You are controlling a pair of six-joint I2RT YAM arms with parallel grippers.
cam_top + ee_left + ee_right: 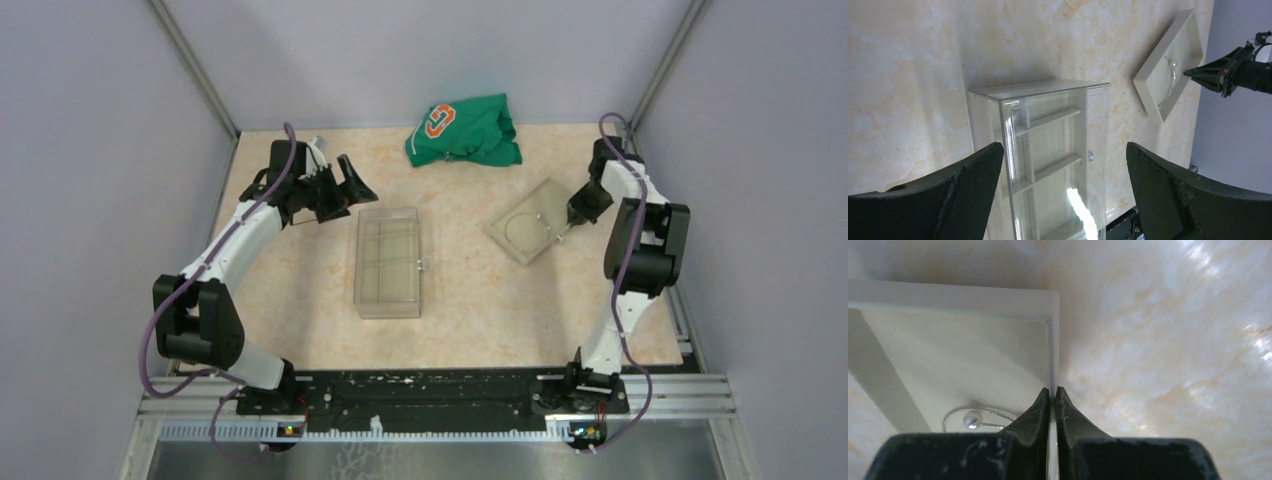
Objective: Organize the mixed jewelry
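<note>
Now the hoop [988, 409] lies flat inside the tray [548, 194], and a small pearl [971, 420] lies against its wire, near the tray's middle. The right gripper [1052, 391] has its jaws closed, with no jewelry between them. The tips stand at the tray's wall; I cannot tell if they pinch this wall. The left gripper [350, 195] is wide open and empty, well apart from the tray, with the box [388, 262] between them.

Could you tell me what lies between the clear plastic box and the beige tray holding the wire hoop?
Nothing: only bare table separates box and tray, seen in the top view.
</note>
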